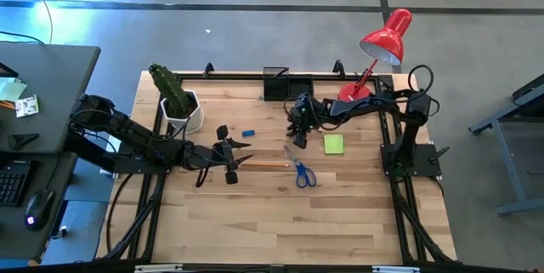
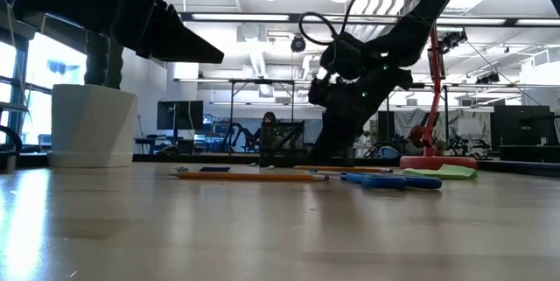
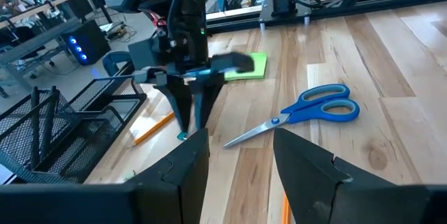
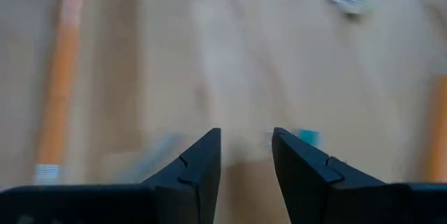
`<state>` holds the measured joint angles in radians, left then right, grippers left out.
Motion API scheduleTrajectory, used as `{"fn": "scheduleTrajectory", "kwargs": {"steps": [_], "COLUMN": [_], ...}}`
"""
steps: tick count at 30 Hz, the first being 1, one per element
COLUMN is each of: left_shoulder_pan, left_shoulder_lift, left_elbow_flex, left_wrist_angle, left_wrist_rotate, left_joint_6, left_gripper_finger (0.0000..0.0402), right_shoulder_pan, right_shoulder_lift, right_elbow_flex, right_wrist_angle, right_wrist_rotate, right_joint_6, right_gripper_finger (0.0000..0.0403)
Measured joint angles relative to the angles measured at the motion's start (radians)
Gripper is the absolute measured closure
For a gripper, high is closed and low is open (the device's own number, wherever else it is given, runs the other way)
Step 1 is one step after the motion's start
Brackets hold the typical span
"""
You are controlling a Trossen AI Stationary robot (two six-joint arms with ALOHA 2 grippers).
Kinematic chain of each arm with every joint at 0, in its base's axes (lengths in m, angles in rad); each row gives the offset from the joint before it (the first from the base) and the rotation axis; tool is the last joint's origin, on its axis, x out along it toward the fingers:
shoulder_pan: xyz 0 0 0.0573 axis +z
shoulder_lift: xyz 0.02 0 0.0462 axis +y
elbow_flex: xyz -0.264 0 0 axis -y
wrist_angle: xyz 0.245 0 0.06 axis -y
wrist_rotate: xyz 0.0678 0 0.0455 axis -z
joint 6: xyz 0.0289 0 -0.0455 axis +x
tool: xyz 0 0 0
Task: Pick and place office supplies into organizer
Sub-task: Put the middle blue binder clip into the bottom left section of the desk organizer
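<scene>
Two end effectors, left [image 1: 230, 156] and right [image 1: 297, 127], narrowly parted, empty; blue-handled scissors [image 1: 303, 171], lime-green sticky pad [image 1: 333, 144], wooden pencil [image 1: 265, 165] mid-bench; white cactus pot [image 1: 184, 111], red lamp [image 1: 384, 39] near far edge.

Pale striped-grain wood table [image 1: 255, 222] w/ blue-handled scissors [image 1: 303, 173], lime-green sticky pad [image 1: 333, 144] at 3 o'clock of them, orange pencil [image 1: 265, 165] at 9, black mesh organizer [image 1: 277, 82] at 12; red lamp [image 1: 384, 39], white cactus pot [image 1: 189, 113].

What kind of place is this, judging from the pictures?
Probably a robotics lab or workshop: a wooden table stands on a bare concrete floor, a neighbouring desk carries a keyboard and mouse, and the low view shows monitors and open ceiling lights.
</scene>
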<state>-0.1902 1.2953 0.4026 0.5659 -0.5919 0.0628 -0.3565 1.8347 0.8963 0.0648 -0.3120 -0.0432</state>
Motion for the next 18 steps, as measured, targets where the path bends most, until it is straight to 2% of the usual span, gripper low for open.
{"fn": "scheduleTrajectory", "kwargs": {"steps": [2,5,11,18], "left_shoulder_pan": [0.000,0.000,0.000,0.000], "left_shoulder_lift": [0.000,0.000,0.000,0.000], "left_elbow_flex": [0.000,0.000,0.000,0.000], "left_wrist_angle": [0.000,0.000,0.000,-0.012], "left_wrist_rotate": [0.000,0.000,0.000,0.000], "left_joint_6": [0.000,0.000,-0.001,-0.002], "left_gripper_finger": [0.0252,0.0252,0.0252,0.0252], "right_shoulder_pan": [0.001,0.003,-0.016,-0.040], "right_shoulder_lift": [-0.002,-0.009,-0.009,-0.009], "right_elbow_flex": [0.000,0.000,0.000,0.000], "right_wrist_angle": [0.007,0.005,-0.015,-0.040], "right_wrist_rotate": [-0.043,-0.028,0.163,0.092], "right_joint_6": [0.017,-0.006,-0.070,-0.059], "right_gripper_finger": [0.0279,0.0279,0.0279,0.0279]}}
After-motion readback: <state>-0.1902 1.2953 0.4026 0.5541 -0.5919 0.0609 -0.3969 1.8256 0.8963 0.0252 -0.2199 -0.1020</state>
